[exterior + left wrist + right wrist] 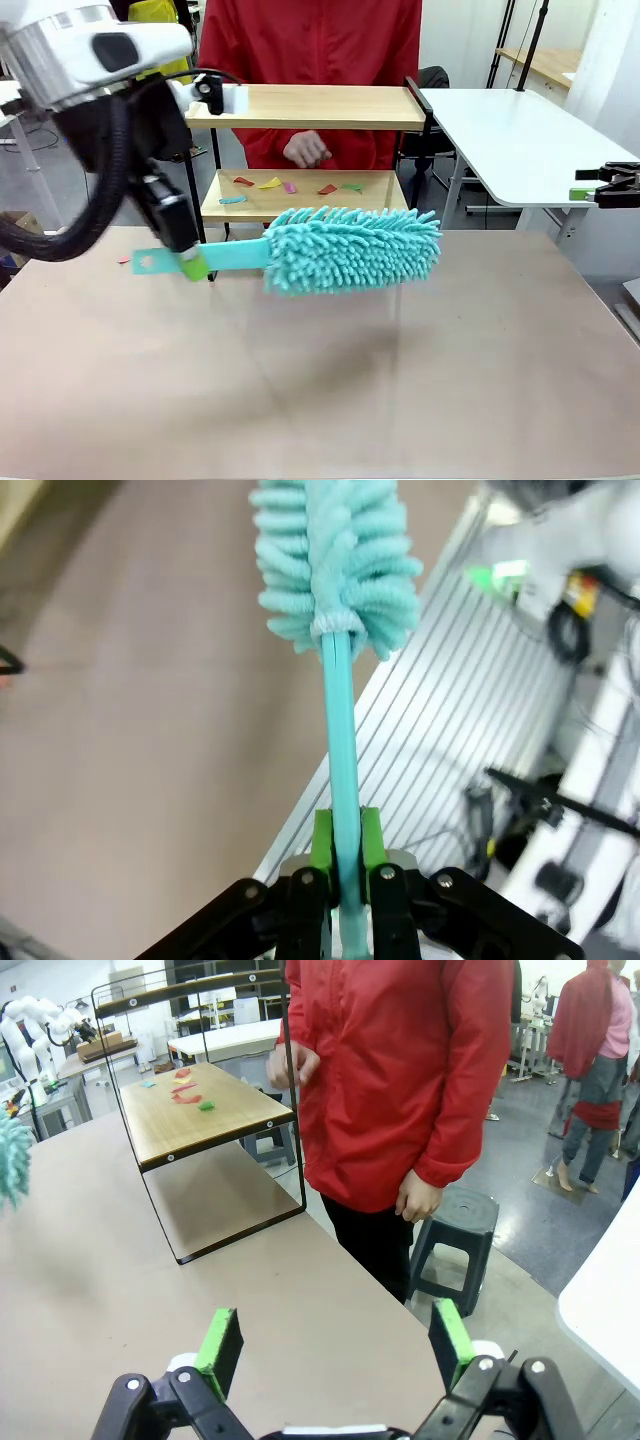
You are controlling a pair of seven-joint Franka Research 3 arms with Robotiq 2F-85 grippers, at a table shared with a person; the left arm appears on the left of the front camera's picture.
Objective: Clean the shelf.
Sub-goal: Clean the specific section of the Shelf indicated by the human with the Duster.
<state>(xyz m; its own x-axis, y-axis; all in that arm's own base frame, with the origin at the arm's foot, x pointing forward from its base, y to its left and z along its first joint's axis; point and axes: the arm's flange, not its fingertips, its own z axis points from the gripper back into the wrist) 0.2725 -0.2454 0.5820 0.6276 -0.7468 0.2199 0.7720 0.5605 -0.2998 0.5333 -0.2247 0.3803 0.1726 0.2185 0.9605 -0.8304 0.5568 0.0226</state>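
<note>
In front of the shelf (pixel 310 107), left claw (pixel 346 840) grips the teal duster (pixel 355 250) by its handle; right claw (pixel 336 1338) stands open.

left arm (pixel 90 45): wrist angled down, jaws clamped (on duster (pixel 350 250)) | right arm (pixel 612 185): jaws wide apart

In the left middle of the frame the left gripper (pixel 192 264) was clamped on the flat handle of a teal fluffy duster (pixel 350 250). The duster hung level above the brown table (pixel 300 390). Behind it, at upper centre, stood the shelf (pixel 310 106), with coloured scraps (pixel 290 185) on its lower board. A person's hand (pixel 305 150) showed between the boards. At the right edge the right gripper (pixel 600 185) hovered, fingers apart.
</note>
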